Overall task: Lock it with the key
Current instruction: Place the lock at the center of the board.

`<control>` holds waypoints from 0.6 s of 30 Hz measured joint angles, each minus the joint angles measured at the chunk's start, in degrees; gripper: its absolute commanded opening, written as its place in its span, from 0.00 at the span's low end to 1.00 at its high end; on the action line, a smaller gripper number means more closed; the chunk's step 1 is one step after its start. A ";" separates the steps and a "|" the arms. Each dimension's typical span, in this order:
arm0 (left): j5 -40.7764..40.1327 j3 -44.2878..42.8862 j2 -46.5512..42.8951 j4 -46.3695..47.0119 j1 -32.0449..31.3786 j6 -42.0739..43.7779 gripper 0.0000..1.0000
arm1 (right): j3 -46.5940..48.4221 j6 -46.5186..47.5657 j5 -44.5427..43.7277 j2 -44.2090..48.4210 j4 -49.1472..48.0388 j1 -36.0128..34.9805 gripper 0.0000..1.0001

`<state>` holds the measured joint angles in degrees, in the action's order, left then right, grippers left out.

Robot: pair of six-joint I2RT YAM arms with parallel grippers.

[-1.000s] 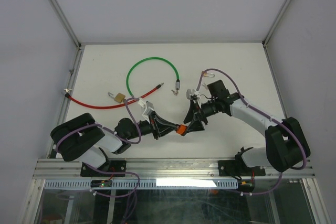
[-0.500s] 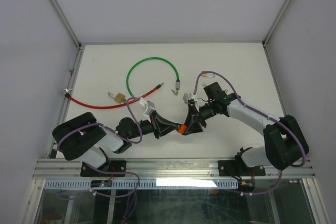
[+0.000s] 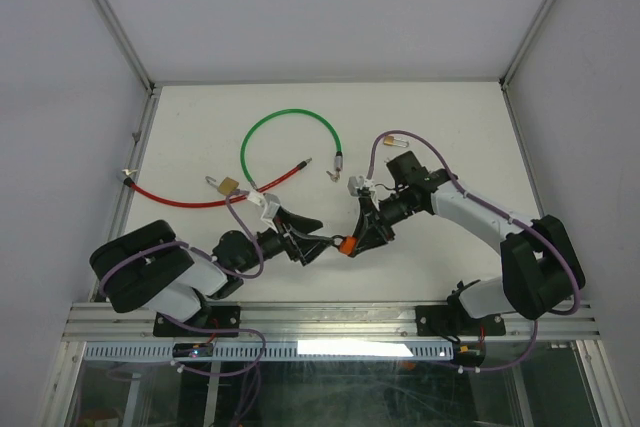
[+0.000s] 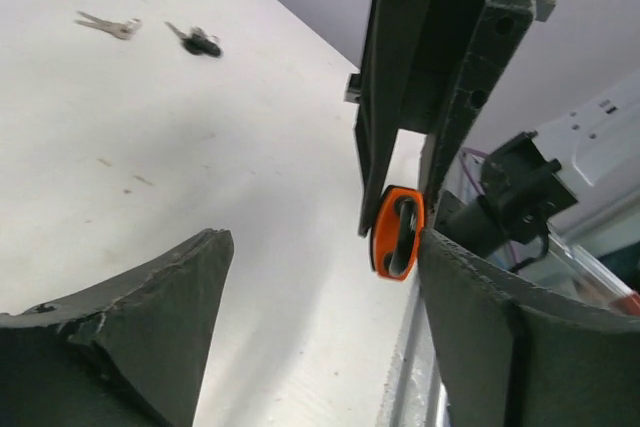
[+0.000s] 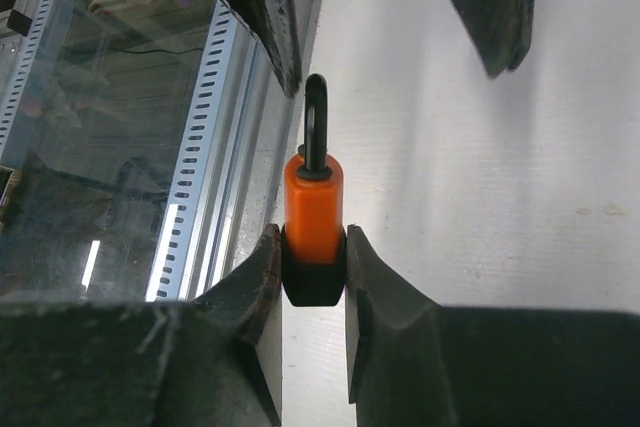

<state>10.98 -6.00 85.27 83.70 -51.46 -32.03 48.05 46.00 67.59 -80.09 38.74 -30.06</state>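
Orange padlock [image 5: 313, 209] sits clamped in right gripper [image 5: 313, 252], left gripper [image 4: 320, 247] spread.

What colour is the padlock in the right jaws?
Orange padlock; right wrist view shows it best.

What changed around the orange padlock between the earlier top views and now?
The left gripper opened and let go of the orange padlock. The right gripper closed on its body and now holds it. The left arm drew back slightly. The green cable, red cable and brass padlock stayed put.
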 measured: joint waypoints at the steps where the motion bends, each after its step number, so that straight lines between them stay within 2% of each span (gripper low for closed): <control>1: -1.57 1.01 -0.92 -0.04 0.00 -0.02 0.94 | 0.48 0.46 -0.15 -0.11 0.74 0.26 0.00; 2: -3.21 1.97 -1.99 -0.04 0.00 0.00 0.98 | 1.09 0.98 -0.44 -0.24 1.66 0.68 0.00; 9: -14.03 4.42 -12.72 -1.27 0.00 -0.70 0.99 | 4.33 2.43 -3.65 -0.22 4.83 8.46 0.00; 14: -21.62 3.23 -21.92 -9.90 0.00 -2.73 0.99 | 4.35 -0.46 -10.14 0.85 3.32 15.56 0.00; 18: -25.97 3.13 -24.13 -15.13 0.02 -4.68 0.99 | 4.35 -3.21 -18.45 1.88 1.51 20.17 0.01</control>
<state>-14.98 -2.87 61.14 68.58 -51.44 -36.71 52.40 42.78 49.15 -78.22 40.25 -9.89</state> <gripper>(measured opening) 0.990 0.259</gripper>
